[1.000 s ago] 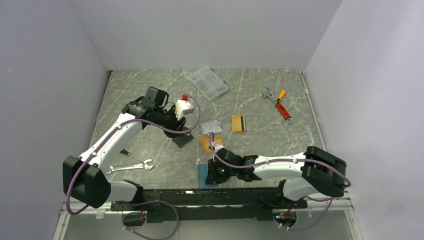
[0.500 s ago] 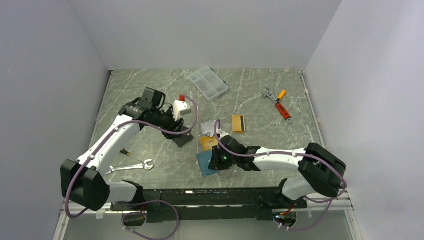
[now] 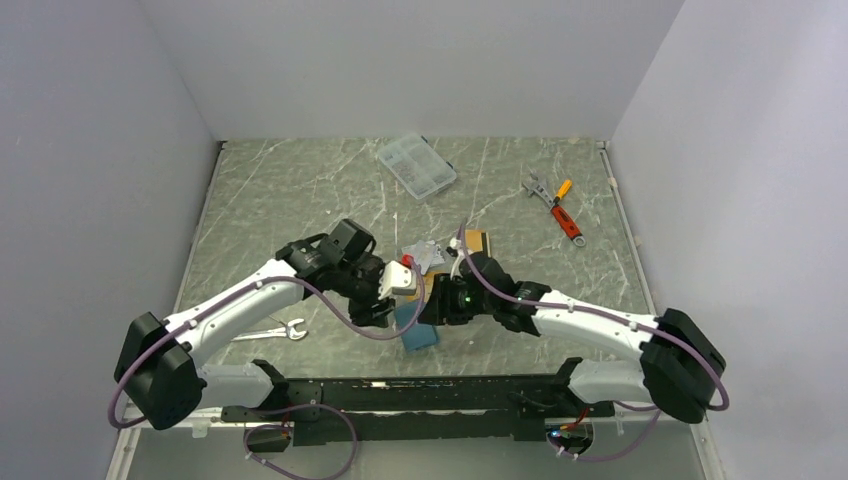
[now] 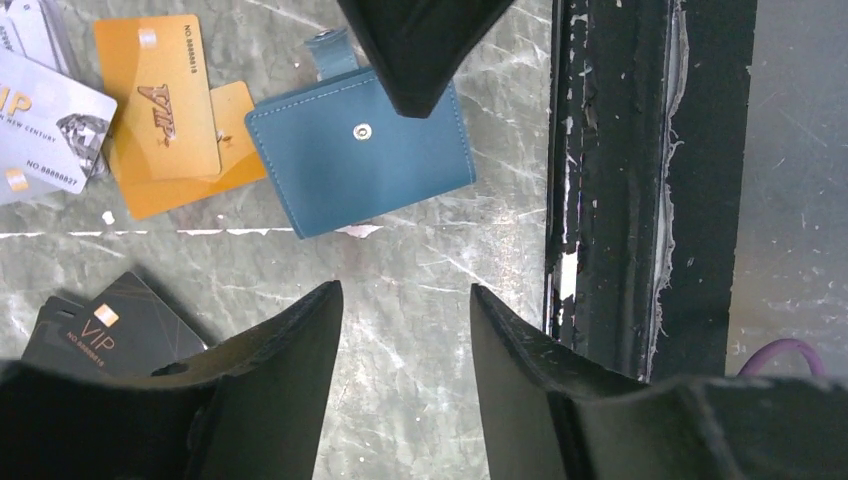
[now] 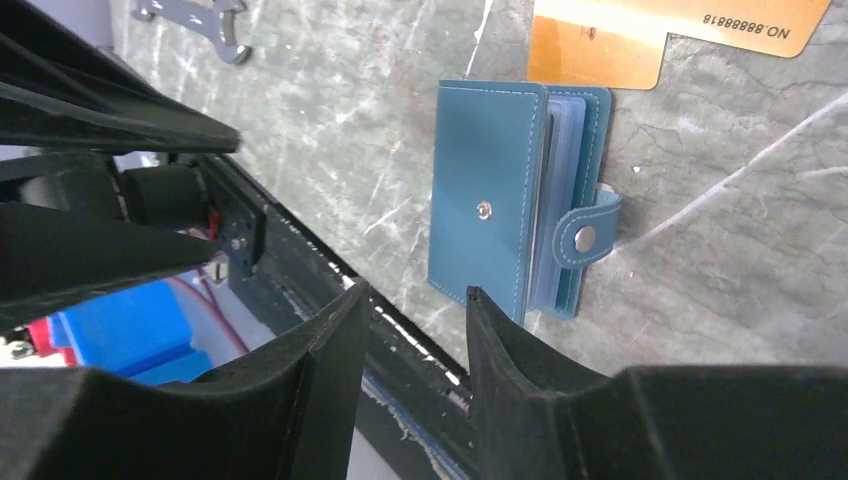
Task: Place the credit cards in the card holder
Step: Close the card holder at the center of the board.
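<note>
The teal card holder (image 3: pixel 421 336) lies folded on the table near the front edge. Its snap tab is loose and lighter blue sleeves show at its side in the right wrist view (image 5: pixel 500 200). It also shows in the left wrist view (image 4: pixel 360 150). Two orange cards (image 4: pixel 160 95) overlap just behind it, with silver cards (image 4: pixel 45 130) beside them. Another orange card (image 3: pixel 478 240) lies further back. My left gripper (image 4: pixel 405 290) is open and empty, hovering just left of the holder (image 3: pixel 392 308). My right gripper (image 5: pixel 415 290) is open and empty above the holder's back right edge.
A black card marked VIP (image 4: pixel 110 325) lies left of the holder. The black front rail (image 4: pixel 620 200) runs close to the holder. A silver wrench (image 3: pixel 270 332) lies front left. A clear compartment box (image 3: pixel 417 165) and an adjustable wrench with a screwdriver (image 3: pixel 555 205) lie at the back.
My left arm has swung from the back left down to the holder's left side. My right gripper has lifted back off the holder, which shifted slightly on the table.
</note>
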